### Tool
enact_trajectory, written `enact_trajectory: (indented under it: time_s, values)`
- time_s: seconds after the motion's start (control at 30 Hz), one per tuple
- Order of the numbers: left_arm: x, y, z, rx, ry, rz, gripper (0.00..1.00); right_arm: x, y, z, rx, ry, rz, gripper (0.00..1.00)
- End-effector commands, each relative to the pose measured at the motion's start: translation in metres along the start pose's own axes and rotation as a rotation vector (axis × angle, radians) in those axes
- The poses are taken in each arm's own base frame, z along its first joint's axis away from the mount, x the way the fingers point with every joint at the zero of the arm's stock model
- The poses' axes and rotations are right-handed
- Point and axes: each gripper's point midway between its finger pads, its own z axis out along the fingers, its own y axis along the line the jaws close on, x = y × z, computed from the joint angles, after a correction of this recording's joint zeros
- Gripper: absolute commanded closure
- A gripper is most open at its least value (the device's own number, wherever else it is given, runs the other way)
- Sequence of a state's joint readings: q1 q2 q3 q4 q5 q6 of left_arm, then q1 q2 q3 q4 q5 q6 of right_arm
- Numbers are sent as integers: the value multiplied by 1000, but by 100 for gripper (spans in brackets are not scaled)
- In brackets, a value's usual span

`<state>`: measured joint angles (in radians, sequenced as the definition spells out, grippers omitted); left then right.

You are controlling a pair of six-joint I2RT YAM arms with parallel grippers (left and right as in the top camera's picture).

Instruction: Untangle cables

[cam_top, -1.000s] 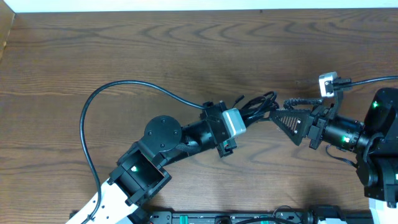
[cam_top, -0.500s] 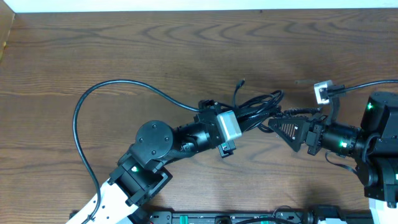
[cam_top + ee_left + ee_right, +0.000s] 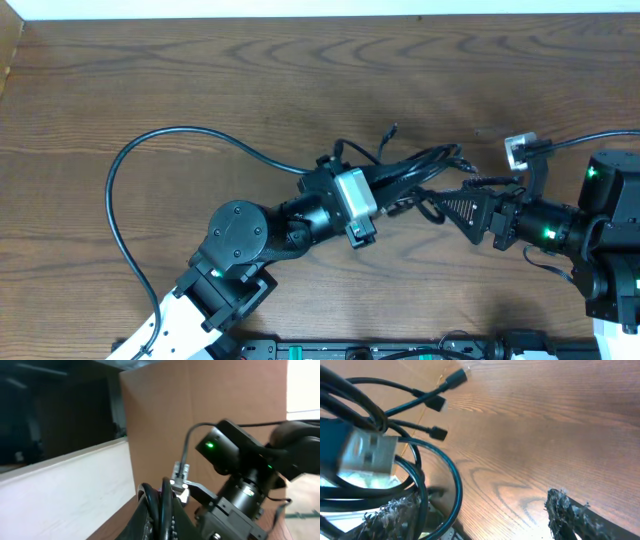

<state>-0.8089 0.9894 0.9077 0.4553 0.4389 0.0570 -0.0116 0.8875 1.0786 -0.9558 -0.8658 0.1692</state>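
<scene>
Cables [image 3: 425, 168] are a black bundle mid-table, right of centre, lifted between the two arms. Left gripper [image 3: 395, 197] is clamped on the bundle; the left wrist view shows strands arching up out of its jaws at the bottom edge. Right gripper [image 3: 480, 502] has its jaws wide apart and grips nothing. In its wrist view a cable loop hangs against the finger [image 3: 395, 515] on the picture's left, while the other finger [image 3: 565, 510] is well apart from any strand. A silver USB-A plug [image 3: 367, 452] hangs in the bundle close to that camera. Three small plugs [image 3: 440, 434] on thin strands fan out above the table [image 3: 200, 80], a dark wood-grain top. In the way: the right gripper's triangular fingers overlap the bundle's right end. Around: a thick black arm cable [image 3: 125, 200] loops wide over the left half of the table and runs into the left wrist. A small white wrist camera on its own lead sits on the right arm [image 3: 600, 220]. Green LEDs [image 3: 547, 234] are lit on that arm.
</scene>
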Motion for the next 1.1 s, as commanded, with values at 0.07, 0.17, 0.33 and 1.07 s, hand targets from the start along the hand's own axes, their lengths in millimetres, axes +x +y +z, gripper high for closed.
enact_trajectory:
  time_s: [0.07, 0.17, 0.33, 1.07]
  values:
    - [-33, 9, -8, -71, -88, 1, 92, 4, -8, -1, 54, 13, -53, 23]
    - [-31, 9, -8, -71, -83, -1, 92, 4, -8, -1, 54, 15, -57, 23]
    - [-26, 7, -7, -56, -60, -7, 92, 2, -7, -1, 52, 9, -77, 21]
    - [-1, 18, -9, -122, 42, -28, 93, 5, 24, -17, -26, -55, -228, 19]
